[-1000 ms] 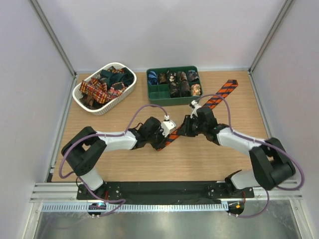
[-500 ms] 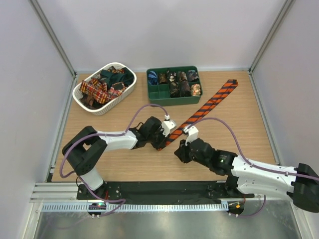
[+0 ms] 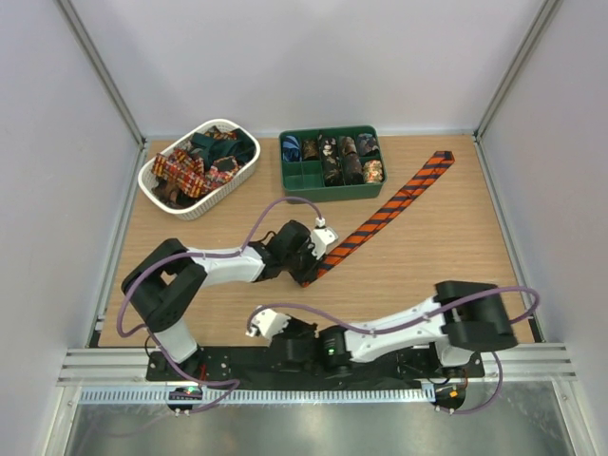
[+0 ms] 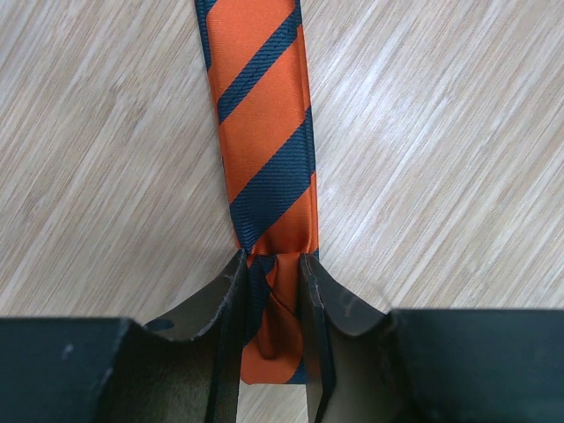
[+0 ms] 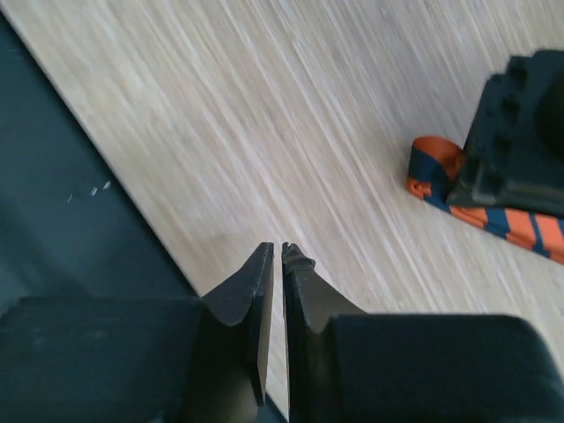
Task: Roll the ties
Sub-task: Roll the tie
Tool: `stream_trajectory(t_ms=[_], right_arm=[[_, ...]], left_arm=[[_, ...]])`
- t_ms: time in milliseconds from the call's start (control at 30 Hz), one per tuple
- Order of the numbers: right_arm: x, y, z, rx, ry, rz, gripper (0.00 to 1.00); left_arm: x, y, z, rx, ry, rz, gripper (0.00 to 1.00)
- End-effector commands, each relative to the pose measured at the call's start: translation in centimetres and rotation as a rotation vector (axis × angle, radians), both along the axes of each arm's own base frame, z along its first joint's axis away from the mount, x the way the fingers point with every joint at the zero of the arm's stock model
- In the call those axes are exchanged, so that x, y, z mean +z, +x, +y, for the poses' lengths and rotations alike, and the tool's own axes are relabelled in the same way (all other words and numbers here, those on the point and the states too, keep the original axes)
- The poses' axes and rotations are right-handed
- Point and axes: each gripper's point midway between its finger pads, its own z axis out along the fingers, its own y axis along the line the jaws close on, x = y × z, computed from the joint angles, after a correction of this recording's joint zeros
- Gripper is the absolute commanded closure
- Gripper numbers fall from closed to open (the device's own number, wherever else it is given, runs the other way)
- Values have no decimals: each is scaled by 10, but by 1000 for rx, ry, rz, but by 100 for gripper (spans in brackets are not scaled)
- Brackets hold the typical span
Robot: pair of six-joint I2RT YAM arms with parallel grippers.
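An orange-and-black striped tie [image 3: 385,211] lies diagonally on the table, its wide end at the back right. My left gripper [image 3: 306,269] is shut on its narrow end, which is folded over between the fingers. In the left wrist view the tie [image 4: 264,132] runs straight away from the gripper [image 4: 273,256]. My right gripper [image 3: 288,339] is low at the table's near edge, a short way from the tie. Its jaws [image 5: 278,248] are shut on nothing. That view shows the tie's folded end [image 5: 432,166] under the left gripper [image 5: 515,132] at upper right.
A white oval basket [image 3: 157,176] with several loose ties stands at the back left. A green tray [image 3: 328,195] with rolled ties in its compartments stands at the back centre. The black base plate [image 5: 70,220] borders the table's near edge.
My right arm has left the tie and swung left to the table's near edge. The left gripper has stayed on the tie's narrow end.
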Motion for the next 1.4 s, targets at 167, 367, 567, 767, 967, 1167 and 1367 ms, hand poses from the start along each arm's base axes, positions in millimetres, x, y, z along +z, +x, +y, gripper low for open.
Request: stream_trajectory(t_ms=[167, 367, 567, 767, 967, 1167, 1367], right_arm=[[-31, 34, 16, -94, -418, -264, 75], [-47, 59, 18, -159, -582, -280, 66], [-57, 80, 10, -191, -663, -287, 63], [-66, 95, 5, -195, -702, -264, 62], [-65, 101, 0, -200, -743, -288, 57], [-71, 106, -5, -205, -767, -287, 52], [-74, 113, -12, -220, -781, -282, 52]], left_arm=[[-20, -13, 13, 14, 92, 83, 72], [-22, -16, 14, 11, 106, 107, 71], [-20, -22, 15, 30, 127, 166, 72], [-19, -27, 20, 59, 171, 222, 71], [-20, -32, 19, 78, 192, 280, 71], [-17, -37, 18, 89, 198, 328, 71], [-10, -39, 20, 107, 208, 340, 71]])
